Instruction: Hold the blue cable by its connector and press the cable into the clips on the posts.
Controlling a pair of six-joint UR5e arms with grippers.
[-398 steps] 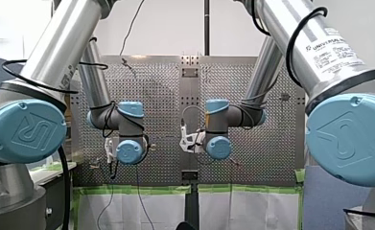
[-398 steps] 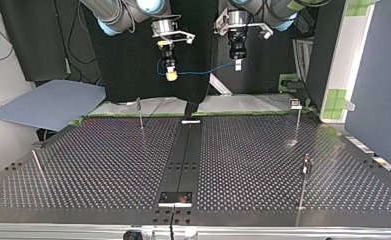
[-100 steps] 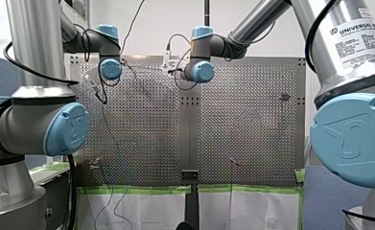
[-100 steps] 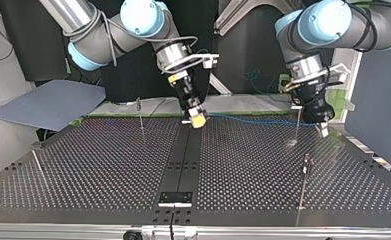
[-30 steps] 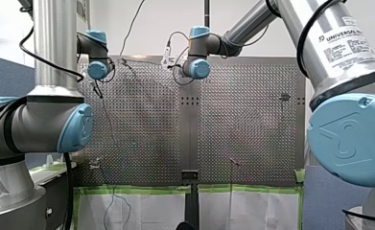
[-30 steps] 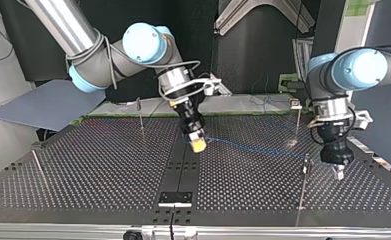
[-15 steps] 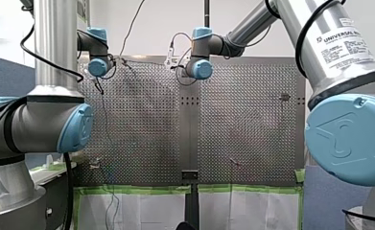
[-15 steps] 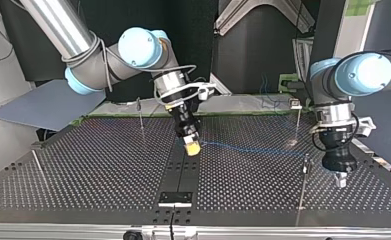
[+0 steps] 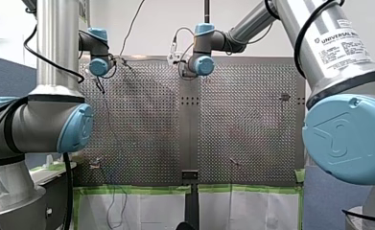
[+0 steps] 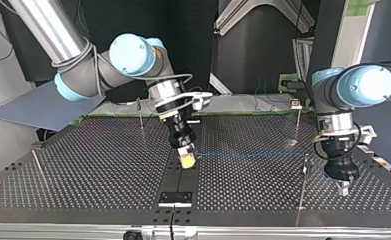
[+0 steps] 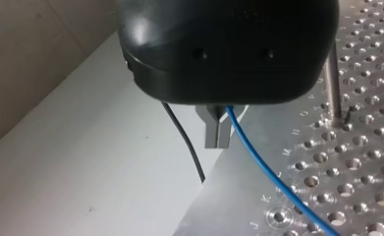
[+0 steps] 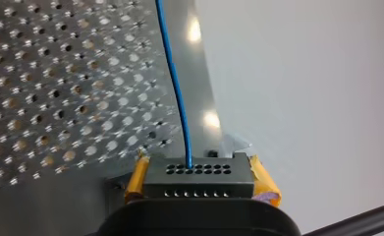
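In the top view the thin blue cable (image 10: 253, 154) runs level just above the perforated table (image 10: 98, 170). My right gripper (image 10: 187, 159), with yellow pads, holds one end near the middle strip. The right wrist view shows those pads (image 12: 264, 178) shut on the black connector (image 12: 199, 174), the blue cable (image 12: 176, 93) leading out ahead. My left gripper (image 10: 342, 188) hangs at that view's right, just past a thin post (image 10: 304, 170). In the left wrist view its metal fingers (image 11: 218, 132) are shut on the blue cable (image 11: 265, 169), and a post (image 11: 331, 81) stands beside them.
More thin posts rise from the table: one far right (image 10: 297, 117), one far left of centre (image 10: 140, 116), one near the left edge (image 10: 38, 167). A dark centre strip (image 10: 183, 180) runs down the table. A black wire (image 11: 182, 142) hangs beside my left gripper.
In the top view both grippers came nearer the camera: my right one down with the connector, my left one past the near right post. The cable now lies level.
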